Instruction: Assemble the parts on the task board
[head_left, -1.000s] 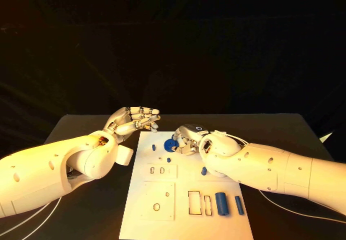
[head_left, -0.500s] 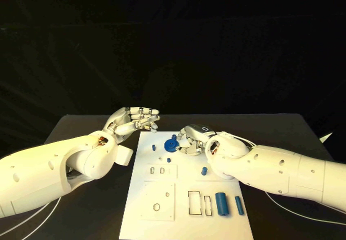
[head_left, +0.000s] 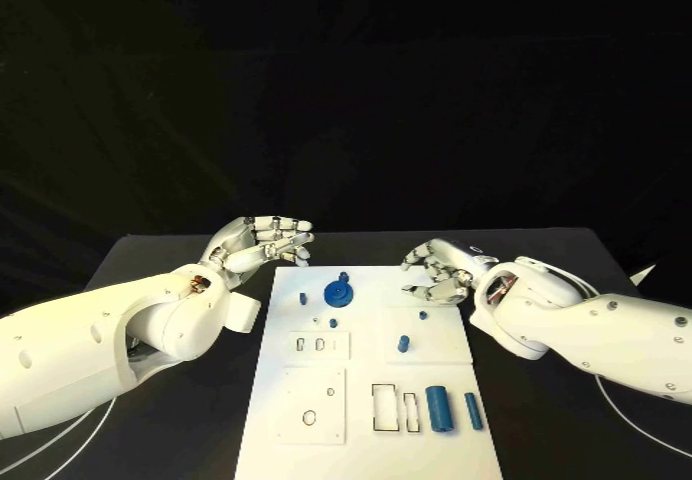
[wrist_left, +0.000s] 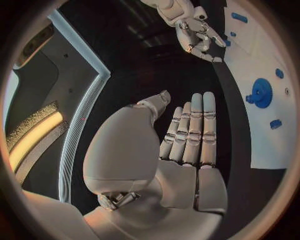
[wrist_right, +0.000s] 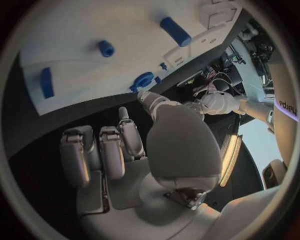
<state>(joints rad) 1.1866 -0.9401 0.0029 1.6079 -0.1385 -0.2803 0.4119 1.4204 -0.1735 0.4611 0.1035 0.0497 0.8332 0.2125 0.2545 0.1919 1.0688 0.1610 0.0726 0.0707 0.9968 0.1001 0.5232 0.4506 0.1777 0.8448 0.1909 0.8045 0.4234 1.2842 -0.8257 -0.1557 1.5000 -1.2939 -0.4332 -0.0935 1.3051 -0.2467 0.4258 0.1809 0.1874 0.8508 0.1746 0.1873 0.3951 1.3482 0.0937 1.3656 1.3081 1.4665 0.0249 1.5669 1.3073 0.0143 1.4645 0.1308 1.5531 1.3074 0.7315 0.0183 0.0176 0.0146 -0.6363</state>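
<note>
The task board (head_left: 375, 400) was laid in the middle of the black surface (head_left: 159, 260), running from its near edge toward its far edge. A blue gear (head_left: 339, 292) was seated near the board's far end, with small blue pegs (head_left: 404, 344) scattered just nearer. Two blue cylinders (head_left: 440, 408) were laid side by side toward the board's near right corner. The left hand (head_left: 260, 243) was held at the board's far left corner, fingers extended side by side, nothing grasped. The right hand (head_left: 444, 270) was held off the board's far right edge, fingers apart and loosely curled, nothing grasped.
</note>
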